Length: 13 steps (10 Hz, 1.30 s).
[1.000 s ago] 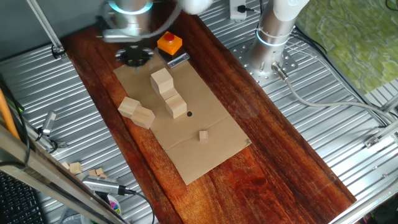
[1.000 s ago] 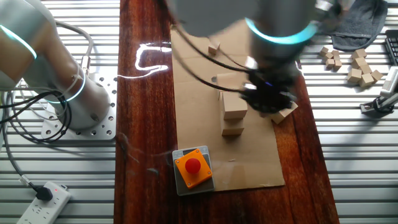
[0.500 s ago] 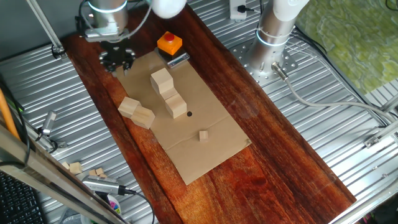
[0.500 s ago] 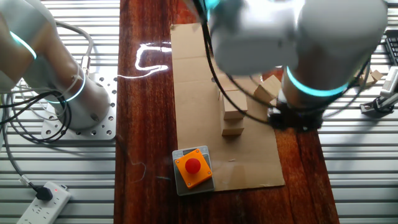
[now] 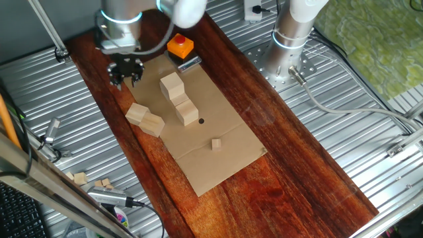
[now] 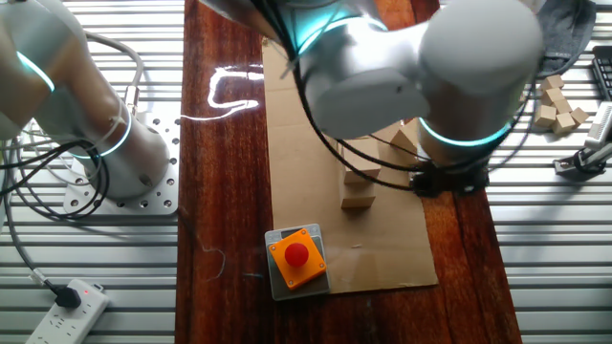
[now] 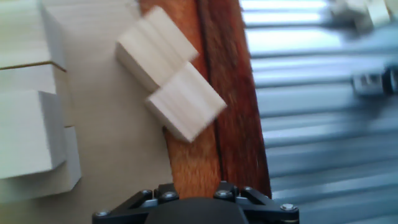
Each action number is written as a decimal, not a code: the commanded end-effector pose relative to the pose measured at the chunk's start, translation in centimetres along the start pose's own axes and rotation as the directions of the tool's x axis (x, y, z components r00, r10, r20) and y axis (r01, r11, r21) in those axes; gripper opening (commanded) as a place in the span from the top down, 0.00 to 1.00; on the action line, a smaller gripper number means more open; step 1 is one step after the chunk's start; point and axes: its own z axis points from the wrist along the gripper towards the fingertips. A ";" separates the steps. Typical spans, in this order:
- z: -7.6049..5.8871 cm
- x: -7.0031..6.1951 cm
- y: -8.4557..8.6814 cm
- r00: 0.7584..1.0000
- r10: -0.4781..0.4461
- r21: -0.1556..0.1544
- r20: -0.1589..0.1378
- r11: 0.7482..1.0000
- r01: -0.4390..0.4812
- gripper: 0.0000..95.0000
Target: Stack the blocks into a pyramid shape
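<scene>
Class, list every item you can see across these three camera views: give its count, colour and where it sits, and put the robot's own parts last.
blocks: at least five visible, pale wood; a cluster mid-cardboard, a touching pair at its edge
tiny cube: one, pale wood, alone on the cardboard
button box: one, orange with red button, cardboard's end
cardboard sheet: one, tan, on dark wooden board
spare small blocks: several, pale, on metal table
power strip: one, white, table corner
gripper: one, black, above the board near the pair; jaws unclear

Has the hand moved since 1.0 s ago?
Yes. In one fixed view the hand went left, away from the orange button block, now nearer the two loose blocks.
</scene>
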 end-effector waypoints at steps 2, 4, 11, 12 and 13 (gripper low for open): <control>0.4 -1.8 -0.1 0.979 -0.191 0.002 0.068 0.982 0.191 0.60; 0.3 -2.1 0.0 0.960 -0.254 0.020 0.117 0.967 0.254 0.60; 0.5 -3.2 0.1 0.928 -0.345 -0.055 0.137 0.933 0.355 0.40; 0.6 -3.5 0.2 0.927 -0.351 -0.057 0.135 0.931 0.361 0.40; 0.8 -4.1 0.2 0.921 -0.366 -0.055 0.135 0.925 0.376 0.40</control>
